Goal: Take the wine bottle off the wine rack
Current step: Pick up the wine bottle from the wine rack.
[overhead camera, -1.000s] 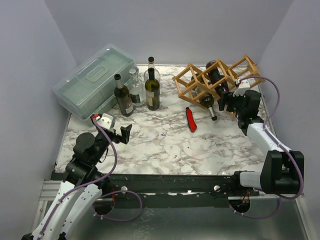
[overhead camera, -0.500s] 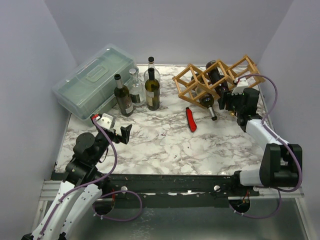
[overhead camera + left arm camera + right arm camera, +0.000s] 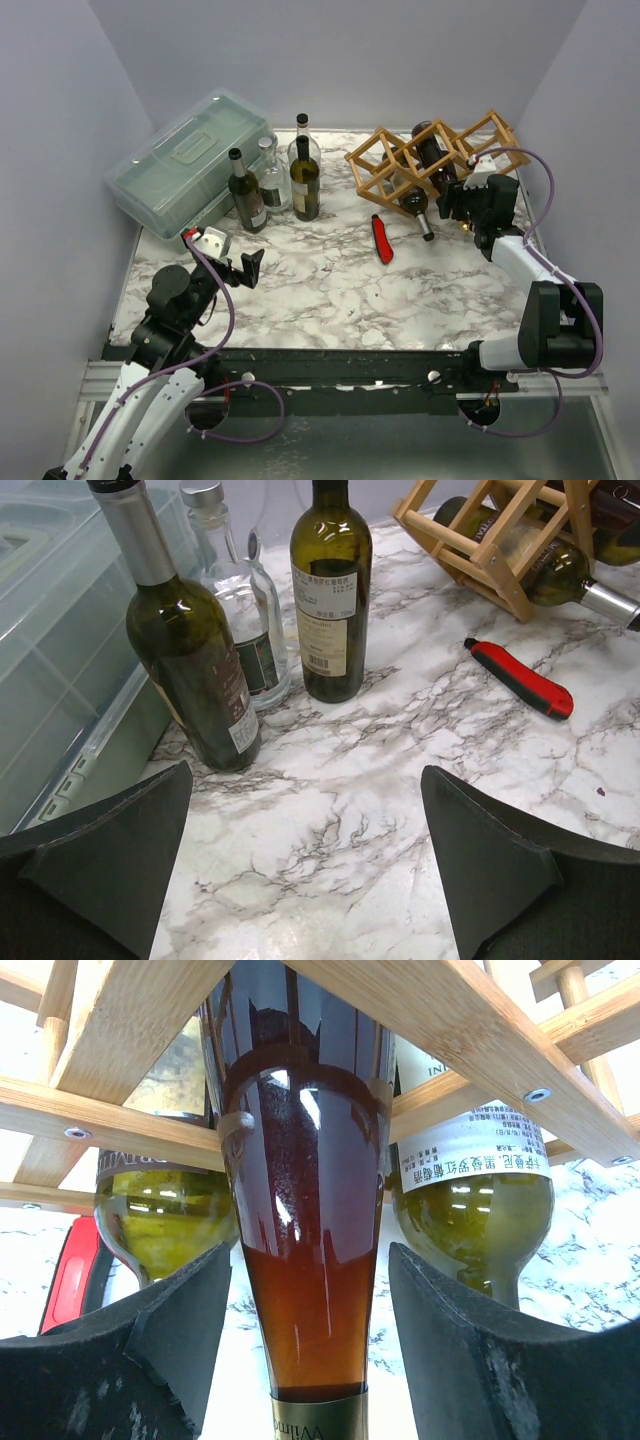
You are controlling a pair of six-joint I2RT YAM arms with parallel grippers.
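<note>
Right fingers (image 3: 170, 1360) closer, spread astride wine bottle (image 3: 300, 1260) in wine rack (image 3: 480, 1020), foil lettered "Wilm"; left fingers (image 3: 110, 850) apart

Bright, even light is filling every view; soft shadows are lying on the surface (image 3: 330, 285), glare is streaking the wine bottle (image 3: 300, 1190).
</note>
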